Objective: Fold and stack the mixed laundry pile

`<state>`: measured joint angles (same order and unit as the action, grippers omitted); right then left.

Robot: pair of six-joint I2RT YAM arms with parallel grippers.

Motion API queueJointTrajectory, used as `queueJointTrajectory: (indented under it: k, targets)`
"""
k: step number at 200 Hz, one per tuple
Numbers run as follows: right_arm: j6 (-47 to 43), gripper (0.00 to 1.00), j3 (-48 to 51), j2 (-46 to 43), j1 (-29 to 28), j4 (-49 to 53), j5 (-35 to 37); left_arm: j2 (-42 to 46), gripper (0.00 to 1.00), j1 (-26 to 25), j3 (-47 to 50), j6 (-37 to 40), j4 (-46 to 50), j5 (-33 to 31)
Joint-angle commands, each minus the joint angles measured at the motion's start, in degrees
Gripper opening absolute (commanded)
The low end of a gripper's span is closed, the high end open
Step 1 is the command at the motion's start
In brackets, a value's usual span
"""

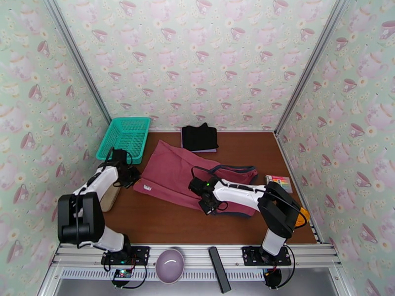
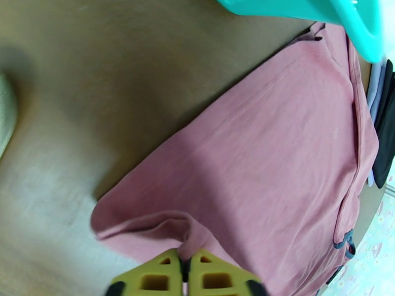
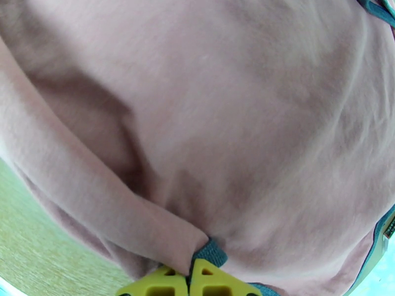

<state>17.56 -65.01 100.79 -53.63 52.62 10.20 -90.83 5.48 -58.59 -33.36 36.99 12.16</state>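
The dusty-red sleeveless top [image 1: 170,173] lies spread on the brown table, its navy trim [image 1: 232,168] towards the right. My left gripper [image 1: 133,177] sits at the top's left edge; in the left wrist view its yellow fingers [image 2: 158,278] pinch a raised fold of the red cloth [image 2: 276,159]. My right gripper [image 1: 211,204] is low over the top's near right part, shut on a navy-trimmed edge [image 3: 210,252] of the red fabric [image 3: 237,119]. At the back lies the folded black garment [image 1: 199,137] on the lavender cloth [image 1: 200,150]; both peek in at the left wrist view's right edge [image 2: 382,144].
A teal mesh basket [image 1: 126,136] stands at the back left, close to my left arm. A beige object [image 1: 111,196] lies under the left arm. A coloured card [image 1: 279,182] rests at the right edge. A lavender bowl [image 1: 170,265] and a black bar [image 1: 219,275] lie on the front rail.
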Motion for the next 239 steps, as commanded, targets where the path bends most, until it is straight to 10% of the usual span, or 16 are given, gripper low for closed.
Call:
queueJointTrajectory:
  k: [1, 37, 139, 239]
  targets:
    - [0.1, 0.00, -1.5, 1.2, 0.9, -0.2, -0.4, -2.6, 0.39, -1.0, -2.5, 0.3, -2.2, 1.5]
    - [2.0, 0.04, -1.7, 2.0, 1.8, -0.1, 1.3, -4.7, 0.55, -2.3, -4.3, 0.3, -2.4, 0.9]
    - [10.9, 0.35, -4.6, 1.3, 2.8, 1.1, 11.9, 0.6, 0.42, -3.7, 3.3, 2.6, -1.9, -2.7]
    - [15.1, 0.00, 1.4, 1.3, -4.0, -9.0, -1.8, -6.4, 0.30, -4.2, 4.9, 1.9, -0.9, -8.3]
